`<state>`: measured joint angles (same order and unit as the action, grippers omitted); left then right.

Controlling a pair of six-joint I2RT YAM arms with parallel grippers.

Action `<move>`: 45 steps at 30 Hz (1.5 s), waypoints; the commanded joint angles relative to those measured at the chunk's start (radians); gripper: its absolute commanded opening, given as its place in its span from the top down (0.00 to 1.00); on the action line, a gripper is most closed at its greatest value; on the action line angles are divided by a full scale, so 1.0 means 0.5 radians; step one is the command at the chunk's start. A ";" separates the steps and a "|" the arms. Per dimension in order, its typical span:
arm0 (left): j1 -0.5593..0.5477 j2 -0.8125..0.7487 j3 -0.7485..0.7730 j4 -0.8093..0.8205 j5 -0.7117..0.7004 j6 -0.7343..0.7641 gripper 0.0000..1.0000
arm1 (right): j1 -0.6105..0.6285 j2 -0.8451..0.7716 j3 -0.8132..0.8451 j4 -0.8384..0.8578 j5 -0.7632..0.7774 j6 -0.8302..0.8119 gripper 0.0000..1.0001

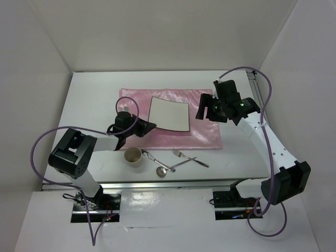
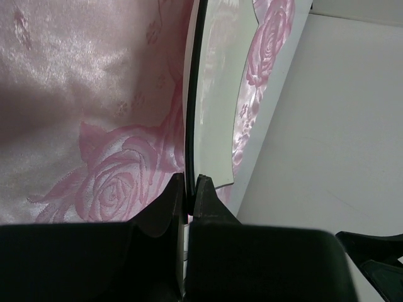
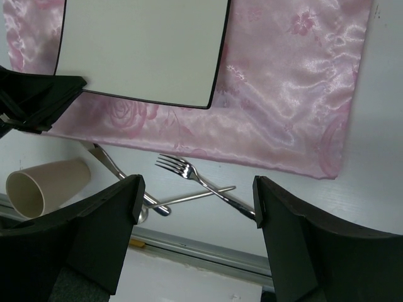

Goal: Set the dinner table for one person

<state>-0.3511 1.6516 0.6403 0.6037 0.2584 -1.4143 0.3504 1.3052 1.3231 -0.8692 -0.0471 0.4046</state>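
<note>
Low over the near-left tabletop, the left arm, elbow at the near edge, forearm stretched right toward the plate. Turned on its side, the left gripper, clamped narrow on the plate's near-left corner, rim pinched between its two fingers. That corner is off the cloth. Up from the near-right base, the right arm, long link leaning far and left, wrist tipped down. Spread wide and holding nothing, the right gripper, hanging above the cloth's right part, just beside the plate's right edge and not touching it.

Upright just near of the cloth, the cup, mouth up, its pale inside showing. On the pink rose-patterned cloth, the white dark-rimmed plate, plain face up. Right of the cup, the fork and spoon, handles crossed, fork tines toward the cloth, spoon bowl toward the near rail. Slanting from beside the cup to the spoon, a third utensil.

Under everything, the white rectangular tabletop, long axis left to right in the top view, rails along its near and right edges, cloth along the same axis at its middle
</note>
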 commanded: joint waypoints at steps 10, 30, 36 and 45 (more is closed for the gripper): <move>-0.077 -0.094 -0.127 0.428 -0.084 -0.132 1.00 | -0.014 -0.064 -0.045 -0.020 -0.010 0.025 0.19; -0.114 -0.149 0.572 -1.130 -0.289 0.411 0.00 | -0.014 -0.027 -0.167 0.039 -0.173 0.062 0.12; -0.132 -0.253 0.888 -1.885 -0.599 0.723 0.00 | -0.014 0.009 -0.149 0.075 -0.210 0.026 0.12; 0.208 -0.652 0.974 -2.241 -0.660 1.030 0.00 | 0.430 0.245 0.023 0.170 -0.206 0.025 0.12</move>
<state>-0.3191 1.4185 1.0805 -0.4080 -0.0097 -1.0199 0.4538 1.3830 1.2602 -0.8509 -0.1375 0.4263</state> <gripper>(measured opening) 1.001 0.881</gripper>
